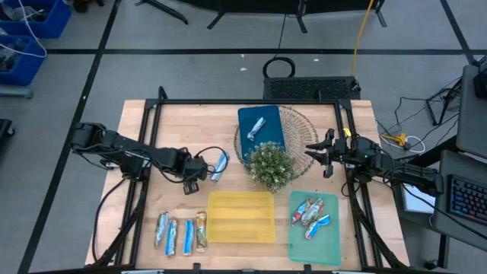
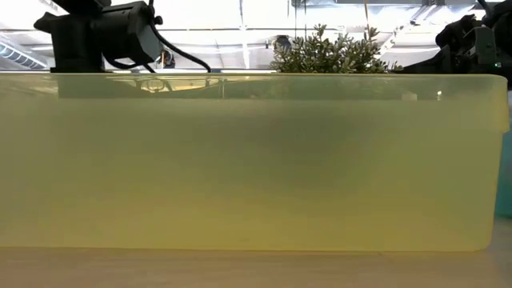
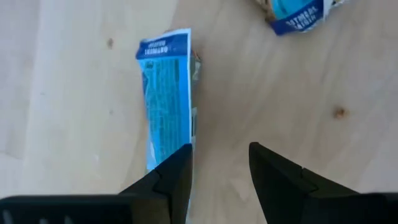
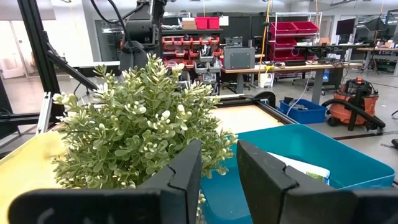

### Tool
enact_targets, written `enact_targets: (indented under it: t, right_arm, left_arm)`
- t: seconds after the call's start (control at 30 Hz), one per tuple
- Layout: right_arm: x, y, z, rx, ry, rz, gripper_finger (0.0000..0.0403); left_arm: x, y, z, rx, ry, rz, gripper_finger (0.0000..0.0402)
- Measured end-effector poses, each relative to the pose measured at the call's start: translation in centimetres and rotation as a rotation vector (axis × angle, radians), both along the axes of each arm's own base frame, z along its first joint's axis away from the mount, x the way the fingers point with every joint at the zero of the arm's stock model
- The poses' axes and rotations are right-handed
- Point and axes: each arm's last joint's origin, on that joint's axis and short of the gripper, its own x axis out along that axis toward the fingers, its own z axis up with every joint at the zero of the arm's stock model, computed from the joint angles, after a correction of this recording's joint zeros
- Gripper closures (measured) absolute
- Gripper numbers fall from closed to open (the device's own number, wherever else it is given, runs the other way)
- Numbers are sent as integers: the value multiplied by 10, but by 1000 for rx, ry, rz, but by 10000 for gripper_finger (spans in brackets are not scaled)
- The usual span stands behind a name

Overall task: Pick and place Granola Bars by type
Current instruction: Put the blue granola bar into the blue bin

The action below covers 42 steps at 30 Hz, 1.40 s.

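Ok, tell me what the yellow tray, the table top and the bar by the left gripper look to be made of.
Yellow tray: translucent, smooth plastic, apparently; light passes through its wall in the low view.
Table top: pale wood, matte; grain and knots show.
Granola bar: glossy, crinkled blue printed film or foil wrapper.

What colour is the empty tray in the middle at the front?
Yellow. The tray shows best in the high view.

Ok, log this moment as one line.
left end effector: open beside blue granola bar | right end effector: open, by plant | yellow tray: empty
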Motion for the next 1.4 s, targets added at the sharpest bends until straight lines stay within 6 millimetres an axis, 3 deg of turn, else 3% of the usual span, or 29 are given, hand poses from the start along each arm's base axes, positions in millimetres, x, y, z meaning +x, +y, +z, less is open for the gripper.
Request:
enact_targets:
  t: [0.33,0.63,1.07,1.4]
  right_arm:
    - [0,0,0,0,0,0,309]
    - [0,0,0,0,0,0,309]
    - [0,0,0,0,0,0,309]
    - [0,0,0,0,0,0,309]
  left_arm:
    - [-1,4,1,116,5,-15,238]
    - [-1,4,1,113,0,0,238]
    - [-11,15,-22,120,-13,56,238]
    - [-10,20,-23,122,-19,60,245]
